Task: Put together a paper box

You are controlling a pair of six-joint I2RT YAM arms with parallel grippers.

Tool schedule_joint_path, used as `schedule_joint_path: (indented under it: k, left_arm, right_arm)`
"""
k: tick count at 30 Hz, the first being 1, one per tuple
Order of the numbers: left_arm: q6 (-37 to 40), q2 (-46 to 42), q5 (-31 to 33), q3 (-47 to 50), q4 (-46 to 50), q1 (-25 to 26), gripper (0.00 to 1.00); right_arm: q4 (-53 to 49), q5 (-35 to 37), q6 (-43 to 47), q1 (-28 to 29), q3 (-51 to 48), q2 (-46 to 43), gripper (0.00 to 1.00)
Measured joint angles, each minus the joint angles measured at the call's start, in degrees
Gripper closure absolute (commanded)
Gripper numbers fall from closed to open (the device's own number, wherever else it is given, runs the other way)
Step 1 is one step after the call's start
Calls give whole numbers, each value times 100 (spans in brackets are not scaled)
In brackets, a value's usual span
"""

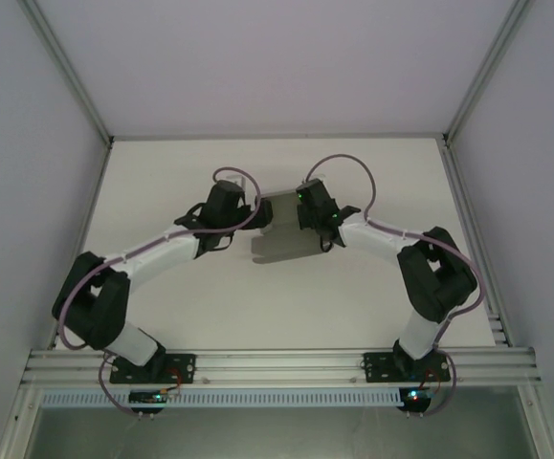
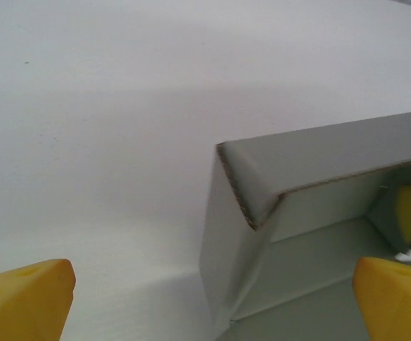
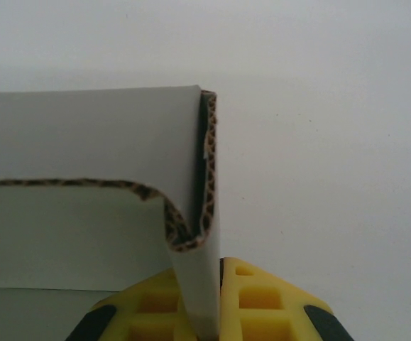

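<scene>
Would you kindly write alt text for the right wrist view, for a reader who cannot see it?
The right tool pinches a wall of the grey corrugated paper box between its yellow fingers at bottom centre. The box extends left from that corner, against a plain white table.

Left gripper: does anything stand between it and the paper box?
Nothing visible does. The left gripper is open, and the paper box has its folded corner directly ahead of the fingers, on the white table. The right gripper is shut on a box wall.
</scene>
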State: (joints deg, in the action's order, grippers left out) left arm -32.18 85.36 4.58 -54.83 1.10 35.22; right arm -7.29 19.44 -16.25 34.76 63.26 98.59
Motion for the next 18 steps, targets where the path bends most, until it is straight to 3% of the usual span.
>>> schedule_joint_path:
  k: [4,10,14,18]
  left_arm:
    - [11,-553,-236,157,35,-151,0]
    - [2,-1373,-264,599,70,-756,0]
    - [0,-1589,-264,883,234,-1086,0]
    - [-57,-1593,-267,1102,396,-1248,0]
  right_arm:
    - [-688,-680,1051,-131,369,31,100]
    - [-2586,-1429,3838,-20,1703,501,100]
    - [-3585,-1360,5053,260,2236,898,100]
    - [-3740,-1123,5381,302,2330,1113,100]
